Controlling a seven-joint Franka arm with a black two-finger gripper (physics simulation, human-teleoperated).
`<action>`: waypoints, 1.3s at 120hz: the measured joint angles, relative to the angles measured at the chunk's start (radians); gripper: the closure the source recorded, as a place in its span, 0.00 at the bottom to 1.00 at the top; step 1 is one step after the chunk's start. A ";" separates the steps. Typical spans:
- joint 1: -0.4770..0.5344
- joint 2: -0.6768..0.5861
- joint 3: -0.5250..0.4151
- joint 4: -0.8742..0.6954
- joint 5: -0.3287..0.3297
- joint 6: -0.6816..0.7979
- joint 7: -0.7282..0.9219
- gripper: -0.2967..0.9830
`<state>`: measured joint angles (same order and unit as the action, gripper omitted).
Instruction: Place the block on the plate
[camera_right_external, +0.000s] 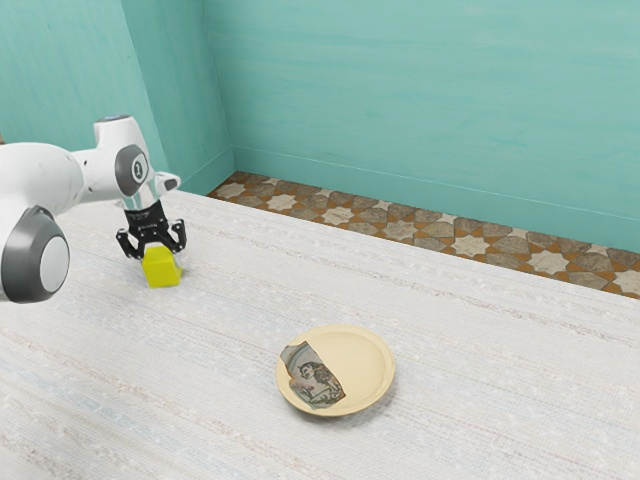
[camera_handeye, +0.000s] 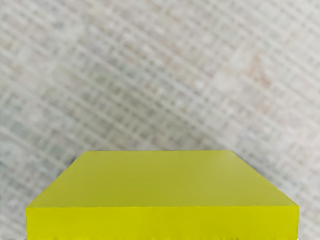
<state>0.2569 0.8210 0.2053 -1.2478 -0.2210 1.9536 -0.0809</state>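
Near the exterior view's left, the black gripper (camera_right_external: 152, 240) is low over the table, pointing down. The yellow block (camera_right_external: 161, 268) is directly beneath and partly in front of it, overlapping its lower end. In the wrist view the same block (camera_handeye: 160, 180) looms large at the lower edge, with its flat top and one side face visible. Whether the gripper grasps the block is hidden. A round, pale yellow plate (camera_right_external: 365, 360) lies apart from them, toward the exterior view's right and nearer its camera.
A torn, dark picture-like patch (camera_right_external: 314, 377) covers part of the plate on its left side in the exterior view. The whitish table (camera_right_external: 230, 350) extends between block and plate. Beyond its far edge are a patterned floor and a teal wall (camera_right_external: 420, 100).
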 joint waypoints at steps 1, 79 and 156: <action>0.000 0.000 0.000 0.000 0.001 0.000 0.000 0.46; -0.238 -0.163 0.050 -0.059 0.061 -0.046 -0.025 0.47; -0.536 -0.251 0.052 -0.189 0.082 -0.055 -0.089 0.47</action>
<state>-0.2796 0.5705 0.2576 -1.4367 -0.1388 1.8981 -0.1699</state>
